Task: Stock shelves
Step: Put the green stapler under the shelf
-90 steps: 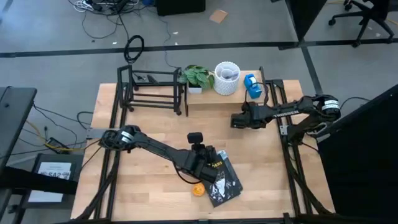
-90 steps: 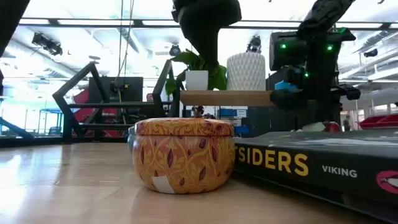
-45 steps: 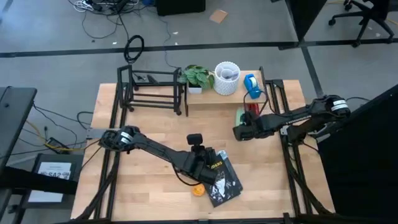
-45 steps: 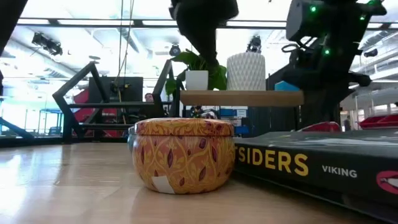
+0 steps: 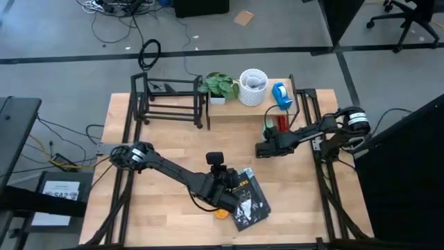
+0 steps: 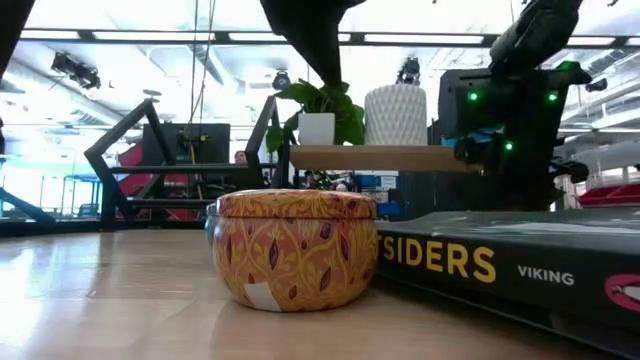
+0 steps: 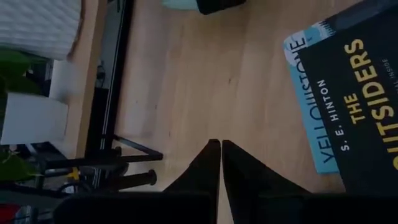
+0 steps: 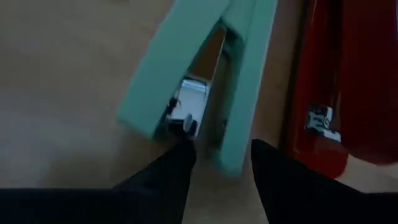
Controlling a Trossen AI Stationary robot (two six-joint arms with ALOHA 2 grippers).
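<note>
The black book (image 7: 354, 106) cover shows "THE OUTSIDERS" and "S. E. HINTON"; its spine (image 6: 500, 265) reads "SIDERS" and "VIKING".

We see: pale wood plank shelf (image 5: 243, 105) on black metal legs; matt plastic mint stapler (image 8: 199, 74); glossy red stapler (image 8: 348, 81); smooth patterned tin (image 6: 293, 248); glossy paperback (image 7: 357, 93)

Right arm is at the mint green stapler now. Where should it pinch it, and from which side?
Pinch the mint green stapler across its narrow body, coming from above; it lies flat on the table beside the red stapler. The right gripper is open, fingers already straddling its near end.
</note>
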